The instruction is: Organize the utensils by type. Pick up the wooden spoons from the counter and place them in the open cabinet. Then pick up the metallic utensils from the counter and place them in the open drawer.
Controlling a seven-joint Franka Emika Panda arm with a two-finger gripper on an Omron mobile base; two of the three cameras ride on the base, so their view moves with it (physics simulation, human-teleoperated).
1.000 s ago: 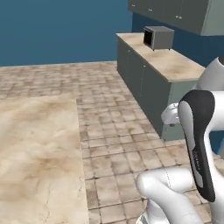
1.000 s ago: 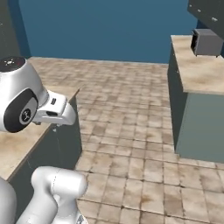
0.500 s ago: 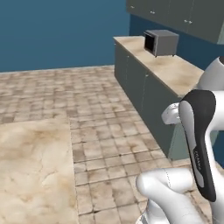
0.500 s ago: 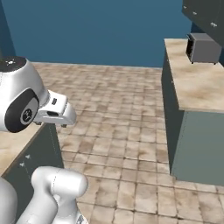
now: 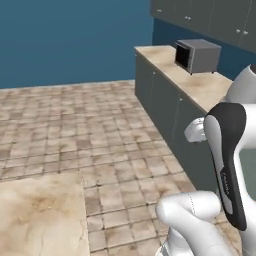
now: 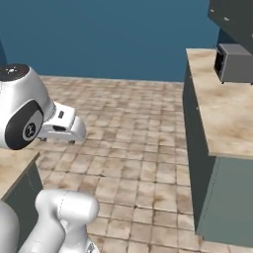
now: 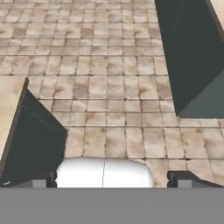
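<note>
Gripper (image 7: 111,179) is hanging wide open with nothing between the fingers, dark fingertips (image 7: 41,180) showing at the bottom corners of the hand view, pointing down at tiled floor (image 7: 109,83).

Open room: the brown stone-tile floor (image 5: 75,125) is running as a broad aisle through the middle of both base views, back to a blue wall (image 5: 70,40). The aisle is lying between two counter runs.

The counter (image 5: 200,82), beige marble top over grey-green base cabinets (image 5: 160,100), is sitting at upper right of the left base view; its long edge is facing the aisle. A grey toaster oven (image 5: 197,55) is standing on it near the far end, dark door facing left. In the right base view the same counter (image 6: 222,113) is filling the right side, its near corner and cabinet side (image 6: 227,202) at lower right, toaster oven (image 6: 234,62) at upper right.

A second marble top (image 5: 37,215) is lying at lower left of the left base view, bare as far as shown, and its corner (image 6: 12,165) is showing at left in the right base view.

Upper wall cabinets (image 5: 210,17) are hanging above the counter, doors shut in what is visible; contents cannot be told.

Spoons, metal utensil, open drawer: cannot tell where they are.
</note>
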